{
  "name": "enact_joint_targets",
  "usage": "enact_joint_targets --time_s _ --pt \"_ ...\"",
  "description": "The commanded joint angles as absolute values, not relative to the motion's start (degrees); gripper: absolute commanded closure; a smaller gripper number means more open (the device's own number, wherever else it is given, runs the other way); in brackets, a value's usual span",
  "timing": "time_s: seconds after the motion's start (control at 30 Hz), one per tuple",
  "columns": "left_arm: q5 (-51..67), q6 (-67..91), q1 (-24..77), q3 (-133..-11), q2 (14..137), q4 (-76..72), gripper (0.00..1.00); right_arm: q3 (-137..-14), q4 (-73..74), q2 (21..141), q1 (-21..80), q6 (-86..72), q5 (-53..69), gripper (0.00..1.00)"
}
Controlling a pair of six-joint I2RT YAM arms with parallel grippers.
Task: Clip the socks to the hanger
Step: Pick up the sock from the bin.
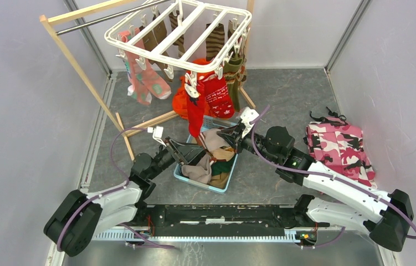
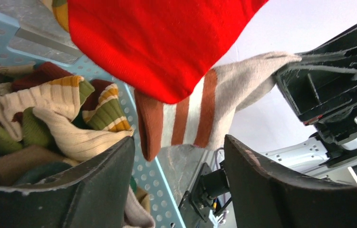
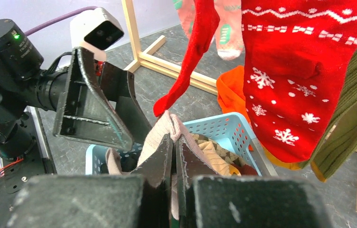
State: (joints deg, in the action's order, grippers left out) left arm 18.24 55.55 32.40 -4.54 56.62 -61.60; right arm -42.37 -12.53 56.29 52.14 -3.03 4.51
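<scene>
Pinching cream striped sock [image 2: 200, 111] at one end: right claw [image 3: 174, 142], pressed together on fabric. Sock held up over blue basket [image 3: 224, 130] of mixed socks. Left claw [image 2: 178, 143] spread wide, sock's striped cuff hanging just between its tips. Red sock [image 2: 157, 42] overlaps cuff. Hanger [image 1: 139, 50] above, behind basket.

Both arms reach forward, facing; left claw [image 2: 178, 152] spread wide, right claw [image 3: 175, 142] clamped on sock [image 3: 159, 135].
</scene>
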Motion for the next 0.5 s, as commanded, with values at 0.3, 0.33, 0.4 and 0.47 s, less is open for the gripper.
enact_joint_targets --time_s 0.3,0.33,0.4,0.47 --pt "22.47 59.94 32.7 -9.58 61.6 -73.16 0.71 -42.1 -14.81 54.18 52.38 -4.27 4.06 0.99" --pt "22.55 59.5 32.7 -9.51 61.35 -72.6 0.74 -42.06 -14.6 54.09 52.36 -4.09 3.77 0.99" --pt "22.59 58.02 32.7 -9.49 60.16 -70.66 0.88 -41.95 -14.35 53.97 52.39 -3.91 3.3 0.99" --pt "22.37 56.26 32.7 -9.41 58.98 -68.52 0.94 -41.92 -14.19 53.83 52.28 -3.91 3.25 0.99"
